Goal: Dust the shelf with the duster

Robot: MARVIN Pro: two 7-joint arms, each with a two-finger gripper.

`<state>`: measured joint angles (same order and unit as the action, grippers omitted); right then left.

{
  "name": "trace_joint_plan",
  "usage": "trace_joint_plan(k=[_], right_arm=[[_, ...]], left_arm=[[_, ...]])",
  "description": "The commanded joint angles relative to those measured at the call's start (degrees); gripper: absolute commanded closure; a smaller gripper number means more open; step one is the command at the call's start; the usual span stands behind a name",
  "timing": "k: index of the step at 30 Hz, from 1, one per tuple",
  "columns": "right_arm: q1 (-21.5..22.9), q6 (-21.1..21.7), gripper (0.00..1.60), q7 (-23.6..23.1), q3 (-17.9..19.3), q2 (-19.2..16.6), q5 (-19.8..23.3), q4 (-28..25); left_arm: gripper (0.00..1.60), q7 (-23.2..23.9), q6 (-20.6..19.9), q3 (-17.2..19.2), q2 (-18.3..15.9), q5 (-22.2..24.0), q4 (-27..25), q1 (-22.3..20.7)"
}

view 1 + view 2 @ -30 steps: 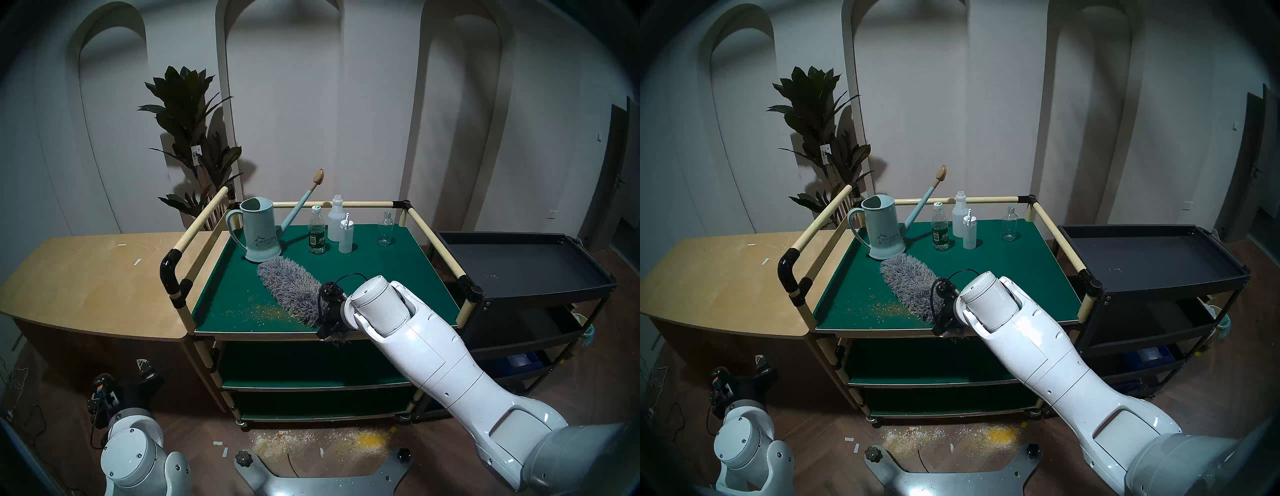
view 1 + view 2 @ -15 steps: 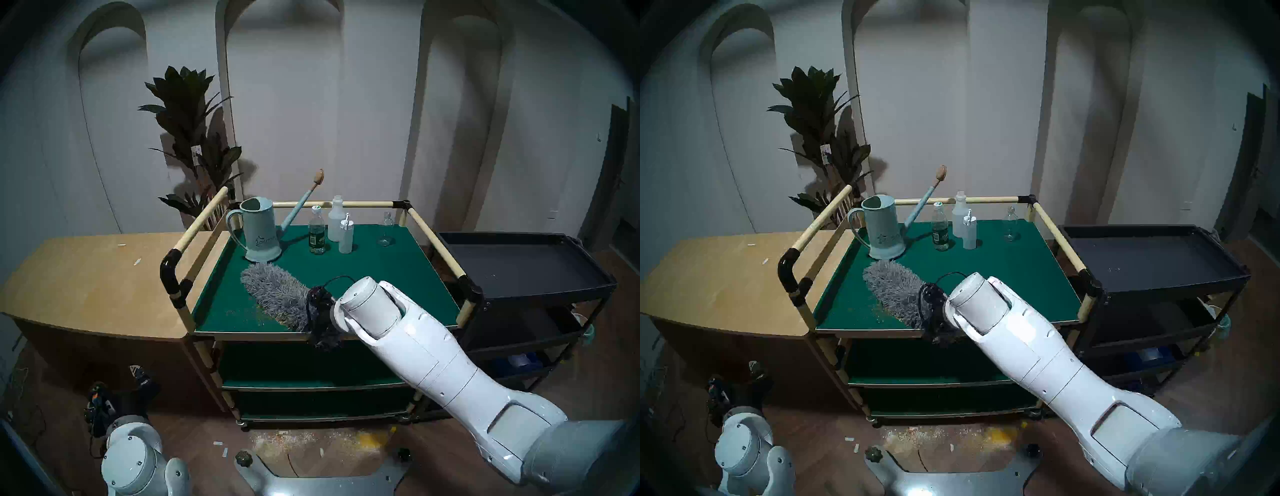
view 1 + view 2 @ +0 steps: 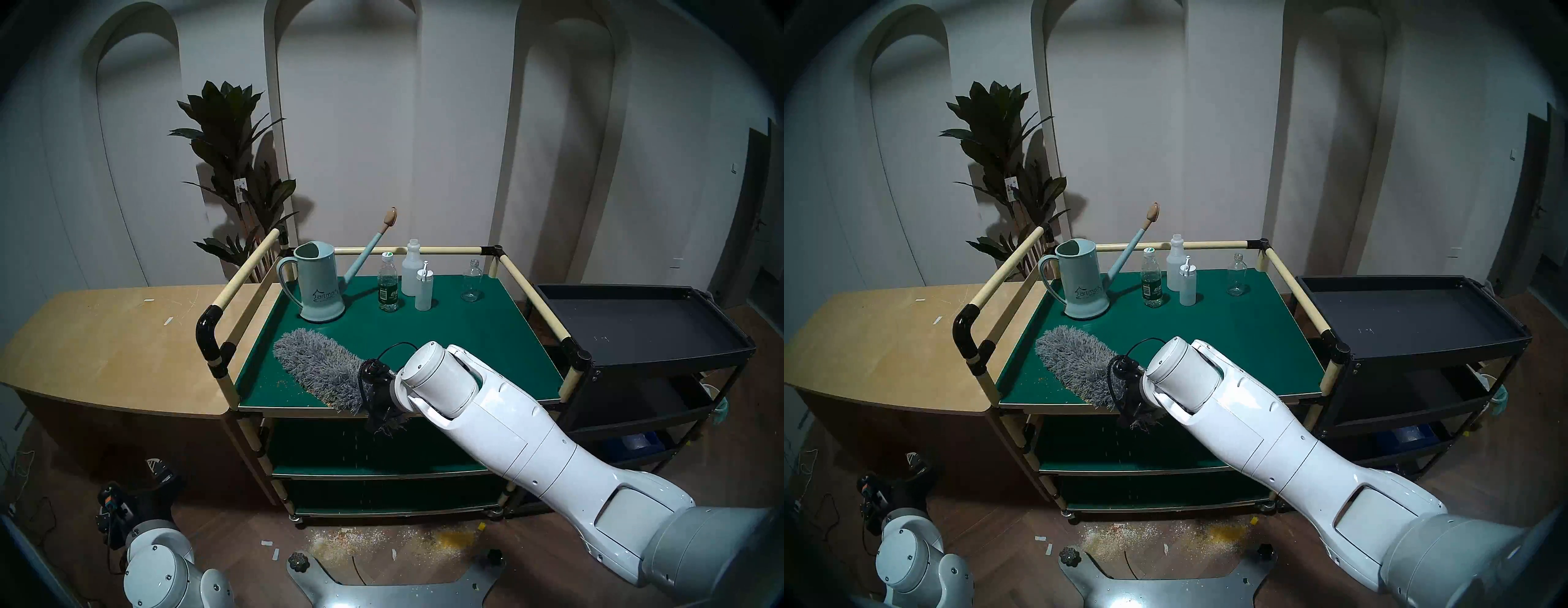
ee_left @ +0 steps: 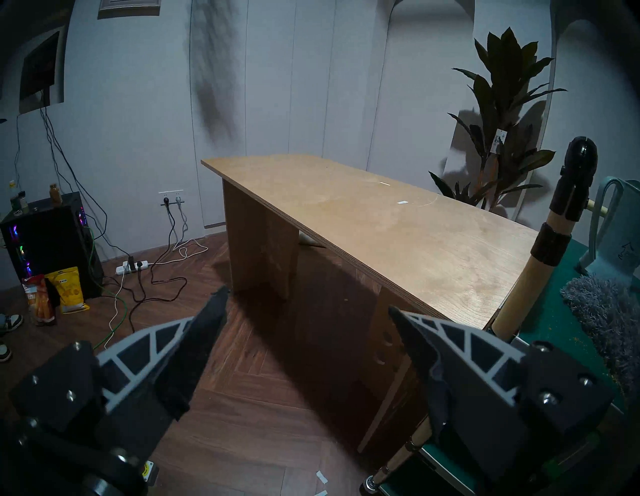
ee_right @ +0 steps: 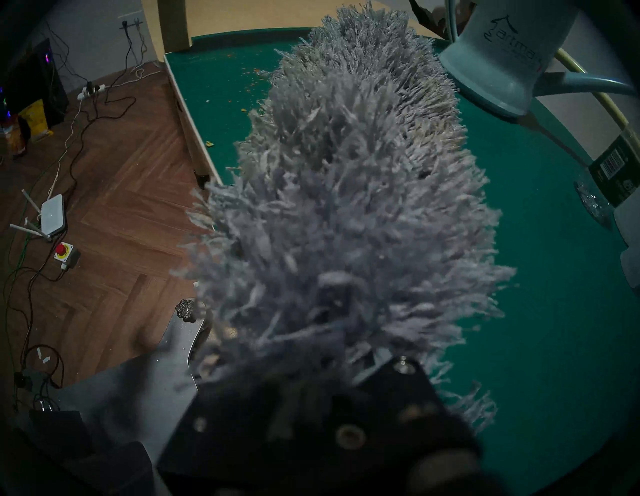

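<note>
The shelf is the dark-green top board of the cream-tubed cart. The fluffy grey duster lies flat on its front left part, tip pointing back-left toward the watering can. My right gripper is shut on the duster's base at the shelf's front edge; in the right wrist view its fingers are buried in the fluff of the duster. A few orange crumbs lie left of the duster, and some fall past the front edge. My left gripper hangs open and empty, low beside the cart.
Several bottles stand along the shelf's back rail. A light wooden counter adjoins the cart on the left, a black tray cart on the right. Swept crumbs cover the floor in front. A plant stands behind.
My right arm swept the duster leftward along the shelf's front, over the orange crumb patch; most crumbs are gone from the board and some are dropping off the edge. The left arm shifted slightly.
</note>
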<state>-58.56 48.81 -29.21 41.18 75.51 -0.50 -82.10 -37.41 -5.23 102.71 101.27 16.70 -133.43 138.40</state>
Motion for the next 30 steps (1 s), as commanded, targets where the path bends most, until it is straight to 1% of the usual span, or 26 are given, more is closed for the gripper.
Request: trace_joint_plan(k=[1, 4, 12, 15, 19, 21, 24, 27, 28, 30], right_arm=[[-3.4, 0.3, 1.60, -4.2, -6.1, -0.4, 0.3, 1.6], [-3.2, 0.3, 1.60, -4.6, -6.7, -0.7, 0.2, 1.3], [-1.9, -0.6, 1.60, -7.6, -10.0, -4.1, 0.1, -0.9], [-0.6, -1.1, 1.60, -10.5, -12.1, -6.0, 0.3, -2.0], [2.1, -2.6, 1.60, -15.4, -15.0, -8.8, 0.8, -3.8], [2.8, -3.8, 1.60, -17.3, -15.3, -9.8, 0.9, -4.6], [3.4, -4.3, 1.60, -18.6, -15.7, -11.1, 0.6, -5.7], [3.7, -5.0, 1.60, -19.2, -16.2, -12.1, 0.3, -6.1], [3.9, -6.1, 1.60, -19.7, -16.6, -13.1, 0.0, -6.3], [3.9, -6.6, 1.60, -20.1, -16.5, -13.6, 0.2, -6.5]], left_arm=[[0.00, -0.1, 2.3, 0.1, 1.1, 0.3, -0.9, 1.2], [0.00, -0.2, 2.7, 0.2, 1.3, 0.5, -0.9, 1.6], [0.00, -0.3, 4.6, 0.1, 2.2, 1.2, -0.3, 2.8], [0.00, 0.0, 5.9, -0.3, 2.5, 1.1, -0.3, 3.5], [0.00, 0.9, 9.0, -1.2, 3.0, 0.4, -0.1, 4.7], [0.00, 1.0, 9.9, -1.8, 3.2, 0.0, 0.0, 5.0], [0.00, 0.8, 10.7, -2.6, 3.1, -0.3, 0.0, 5.4], [0.00, 0.6, 11.3, -3.2, 2.9, -0.4, 0.1, 5.7], [0.00, 0.4, 11.7, -3.8, 2.6, -0.5, 0.3, 5.9], [0.00, 0.2, 12.0, -4.1, 2.3, -0.5, 0.3, 6.0]])
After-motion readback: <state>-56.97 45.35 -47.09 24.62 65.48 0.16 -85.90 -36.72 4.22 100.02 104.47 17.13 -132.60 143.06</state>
